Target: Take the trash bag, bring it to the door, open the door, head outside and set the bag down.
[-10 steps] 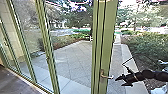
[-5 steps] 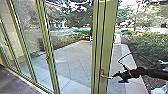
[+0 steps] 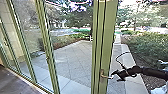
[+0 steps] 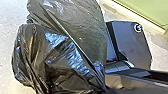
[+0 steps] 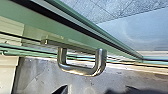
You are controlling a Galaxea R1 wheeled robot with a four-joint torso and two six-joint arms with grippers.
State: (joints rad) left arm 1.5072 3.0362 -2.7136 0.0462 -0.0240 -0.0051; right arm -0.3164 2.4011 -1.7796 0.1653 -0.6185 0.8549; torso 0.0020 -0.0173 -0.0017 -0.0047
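The right gripper (image 3: 116, 78) is reaching toward the metal handle (image 3: 107, 77) on the green door frame (image 3: 106, 45). Its jaws are standing open, spread apart, with one tip pointing at the free end of the handle and the other sitting lower, closer to the robot. The nearer tip is coming right up beside the handle, but I cannot tell whether it is touching. The right arm (image 3: 155, 72) is stretching in from the right, and a thin black cable (image 3: 117, 57) is looping above it.

In the right wrist view, the handle is showing as a bent bar with rounded corners, standing out from the frame. I cannot tell whether the door is standing ajar.

The black trash bag (image 4: 60, 55) is showing large in the left wrist view, bulging in two rounded lobes, its plastic creasing and catching bright light. Pale floor (image 4: 6, 52) is showing around it, and I cannot tell whether the bag is resting on that floor. As for the left gripper, I cannot tell whether its jaws are gripping the bag.

Beyond the tall glass panels (image 3: 23, 32), a paved yard (image 3: 75, 56) is stretching away toward the trees (image 3: 77, 15). A pale curb (image 3: 130, 60) is running along its right edge, with bushes (image 3: 147, 46) growing beside it.
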